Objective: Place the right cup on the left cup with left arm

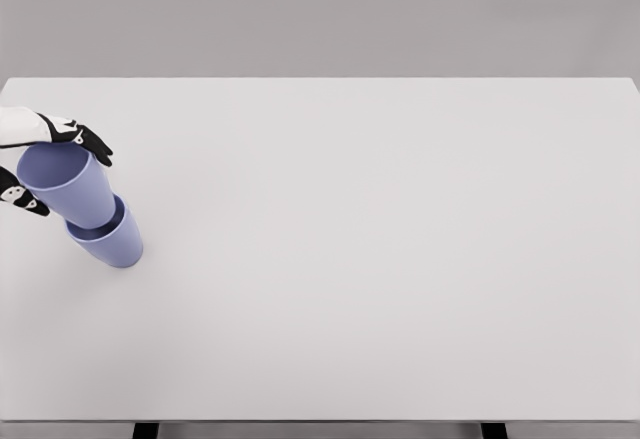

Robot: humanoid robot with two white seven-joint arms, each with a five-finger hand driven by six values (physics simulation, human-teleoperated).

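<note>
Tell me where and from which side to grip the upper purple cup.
Grip the upper cup around its wall just below the rim, from the left, as the left hand does now: the wide open top faces up and its base sits inside the lower cup.

A broad, pale grey-white worktop [400, 259] fills nearly the whole view, evenly and softly lit. Behind its far edge stands a plain grey wall [320, 14]. Two dark supports [492, 430] show just below its near edge.
</note>
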